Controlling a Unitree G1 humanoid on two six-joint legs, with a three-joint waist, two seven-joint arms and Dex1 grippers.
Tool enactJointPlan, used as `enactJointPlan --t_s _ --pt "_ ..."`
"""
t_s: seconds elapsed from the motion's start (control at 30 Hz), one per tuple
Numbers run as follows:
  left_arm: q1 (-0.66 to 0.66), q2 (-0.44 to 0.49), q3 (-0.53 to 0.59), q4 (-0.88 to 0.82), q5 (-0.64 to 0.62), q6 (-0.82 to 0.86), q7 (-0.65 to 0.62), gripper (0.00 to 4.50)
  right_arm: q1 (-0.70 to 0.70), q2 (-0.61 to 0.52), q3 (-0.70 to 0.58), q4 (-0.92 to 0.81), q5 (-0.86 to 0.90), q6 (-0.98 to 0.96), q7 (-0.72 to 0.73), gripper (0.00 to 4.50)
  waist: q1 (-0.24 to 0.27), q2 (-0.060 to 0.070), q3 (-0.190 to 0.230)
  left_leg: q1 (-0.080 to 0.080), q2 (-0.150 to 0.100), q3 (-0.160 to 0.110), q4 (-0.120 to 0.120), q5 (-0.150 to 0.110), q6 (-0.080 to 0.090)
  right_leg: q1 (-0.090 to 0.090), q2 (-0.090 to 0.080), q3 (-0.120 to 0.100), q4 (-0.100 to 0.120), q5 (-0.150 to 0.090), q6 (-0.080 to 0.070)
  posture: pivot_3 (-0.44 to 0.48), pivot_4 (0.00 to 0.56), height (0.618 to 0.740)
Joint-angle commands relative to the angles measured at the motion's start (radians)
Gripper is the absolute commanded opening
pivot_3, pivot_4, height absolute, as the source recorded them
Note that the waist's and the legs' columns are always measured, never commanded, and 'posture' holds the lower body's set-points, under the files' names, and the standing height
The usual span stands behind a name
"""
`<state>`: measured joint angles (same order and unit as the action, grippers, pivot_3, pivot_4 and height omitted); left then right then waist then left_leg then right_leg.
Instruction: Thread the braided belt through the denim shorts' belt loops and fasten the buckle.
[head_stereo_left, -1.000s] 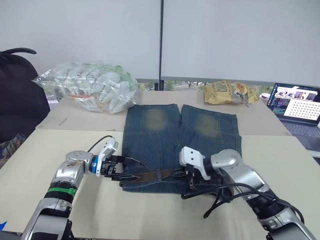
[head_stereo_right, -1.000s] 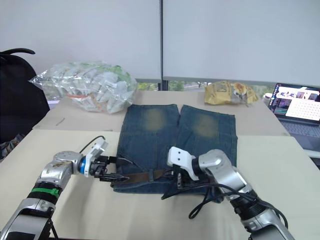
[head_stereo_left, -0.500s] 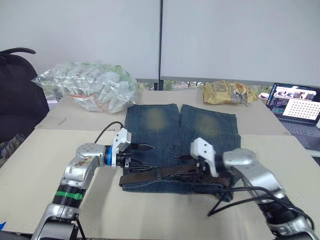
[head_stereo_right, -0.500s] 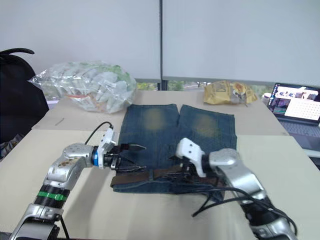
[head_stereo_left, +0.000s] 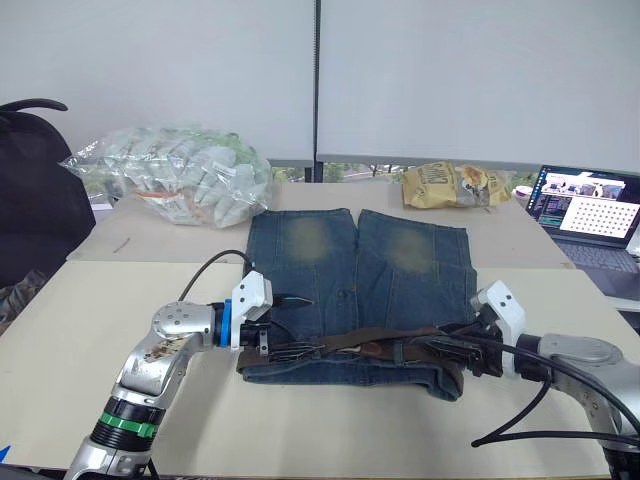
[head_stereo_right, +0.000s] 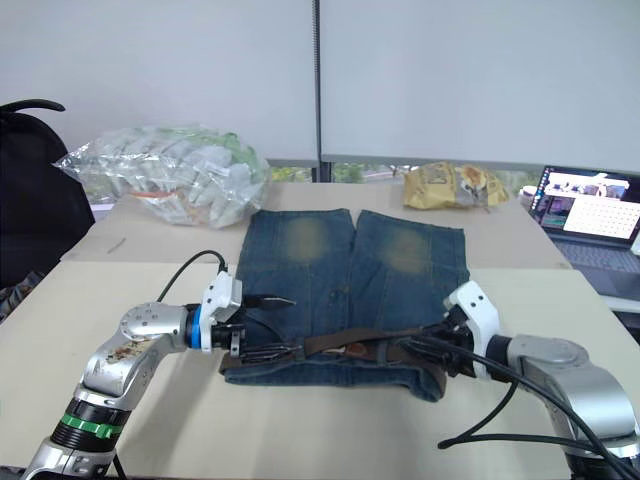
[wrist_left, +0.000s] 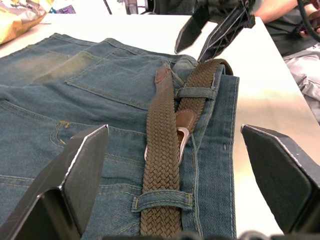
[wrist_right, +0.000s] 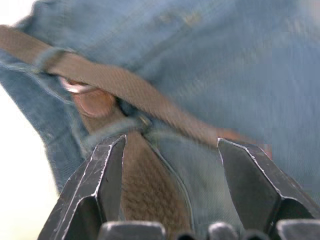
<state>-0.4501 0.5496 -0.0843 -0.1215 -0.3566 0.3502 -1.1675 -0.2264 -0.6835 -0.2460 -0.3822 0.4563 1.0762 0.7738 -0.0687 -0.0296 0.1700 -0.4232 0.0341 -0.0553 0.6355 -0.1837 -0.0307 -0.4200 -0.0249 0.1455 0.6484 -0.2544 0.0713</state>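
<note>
The denim shorts (head_stereo_left: 360, 290) lie flat at the centre of the table (head_stereo_left: 60, 330), legs toward twelve o'clock and waistband toward six. The braided belt (wrist_left: 161, 165) runs along that waistband under at least two belt loops (wrist_left: 162, 200), and in my left wrist view two runs of strap overlap near the buckle (wrist_left: 182, 139), which sits mid-waistband; whether its prong is seated I cannot tell. My left gripper (head_stereo_left: 290, 325) is at the nine o'clock end of the waistband with its fingers spread wide, holding nothing. My right gripper (head_stereo_left: 455, 348) is at the three o'clock end, fingers also parted, with the strap and a loop between them but not pinched. As I judge it, the threading is largely done and the fastening is what remains. To do that well I should pin the buckle side with one gripper so the waistband does not bunch, take the free strap end flat in the other, and draw it straight along the waistband without lifting, so it stays in the loops. At eleven o'clock a clear plastic bag (head_stereo_left: 175, 180) holds pale packed items I cannot identify; at one o'clock lies a yellow snack bag (head_stereo_left: 455, 187), contents hidden.
</note>
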Motion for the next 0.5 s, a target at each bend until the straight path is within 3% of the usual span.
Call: enactJointPlan --t_s 0.03,0.27,0.5 --pt "-0.009 -0.002 -0.002 -0.022 -0.014 -0.011 0.012 4.5 -0.047 0.024 -0.052 0.045 0.021 0.083 -0.095 3.22 0.0 0.0 0.0 0.0 0.0 0.0 0.0 0.0 0.0 0.0 0.0 0.0 0.0 0.0 0.0 0.0 0.15 0.74" --pt "-0.008 0.003 0.001 -0.024 -0.023 -0.01 0.025 4.5 -0.119 0.08 -0.114 0.137 0.031 0.103 -0.2 3.22 0.001 0.0 0.0 -0.001 0.0 0.0 0.0 0.0 0.0 0.0 0.0 0.0 0.0 0.0 0.0 0.0 0.15 0.74" --pt "-0.009 -0.005 -0.003 -0.015 -0.022 -0.016 0.027 4.5 -0.163 0.092 -0.077 0.193 0.022 0.088 -0.242 3.22 -0.001 0.0 0.0 0.0 0.0 0.0 0.0 0.0 0.0 0.0 0.0 0.0 0.0 0.0 0.0 0.0 0.15 0.74"
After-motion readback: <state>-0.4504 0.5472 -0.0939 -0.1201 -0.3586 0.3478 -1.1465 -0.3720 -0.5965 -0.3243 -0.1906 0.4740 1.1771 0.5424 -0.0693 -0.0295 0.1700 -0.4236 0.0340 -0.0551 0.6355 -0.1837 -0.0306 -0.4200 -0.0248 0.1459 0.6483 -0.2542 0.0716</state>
